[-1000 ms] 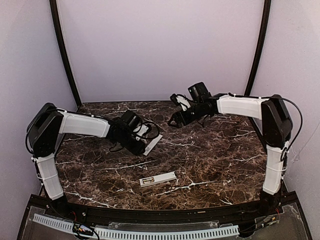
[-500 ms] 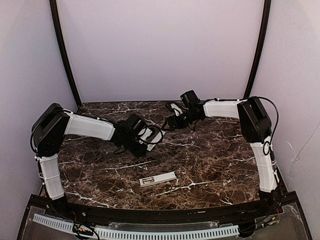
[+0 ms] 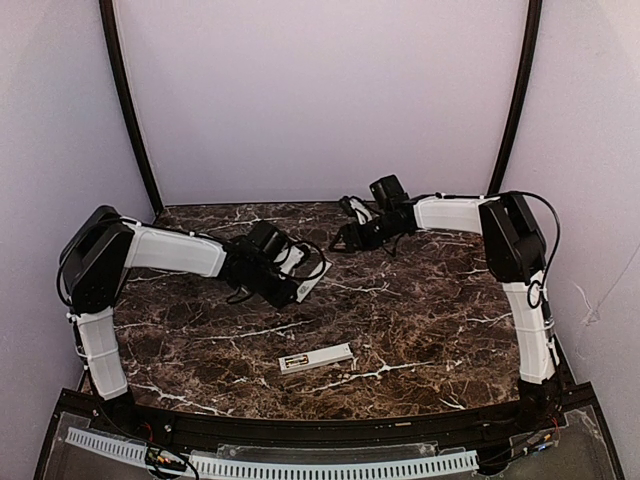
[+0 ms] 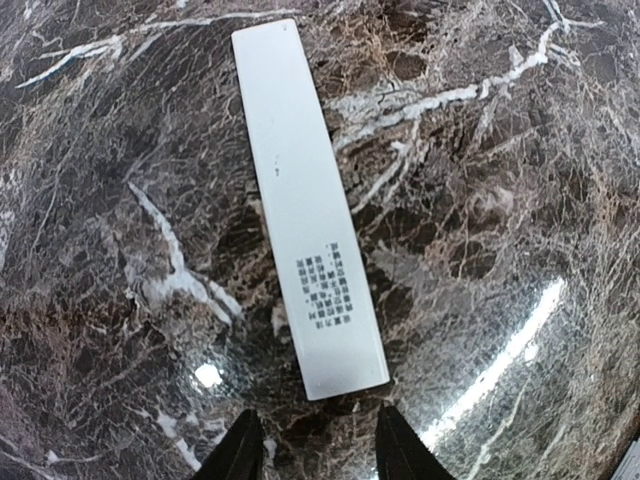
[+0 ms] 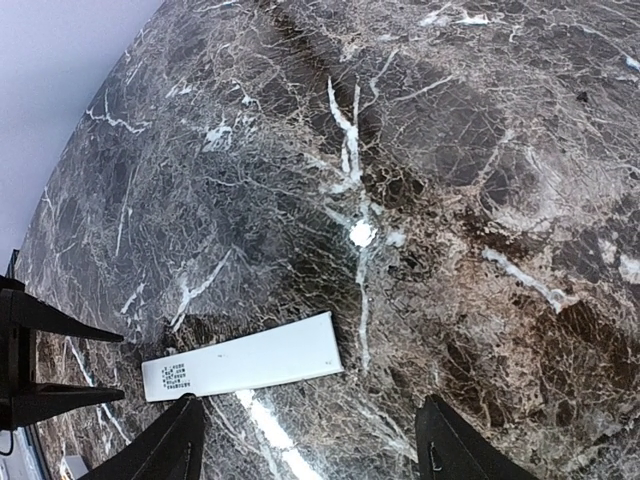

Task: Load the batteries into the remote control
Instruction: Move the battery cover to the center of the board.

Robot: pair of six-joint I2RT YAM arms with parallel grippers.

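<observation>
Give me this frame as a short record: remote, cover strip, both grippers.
cover: thin flat white cover strip with grey print, lying on the dark marble table
left gripper: open, empty, fingertips just short of the cover strip
right gripper: open, empty, above the table's far side
remote: slim white bar-shaped remote control, flat near the table's front edge, clear of both arms
remote's left end, top view: dark section with a gold-yellow patch; battery count too small to tell

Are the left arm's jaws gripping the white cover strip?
No: the cover strip lies flat on the table, just beyond the open jaws.
</observation>
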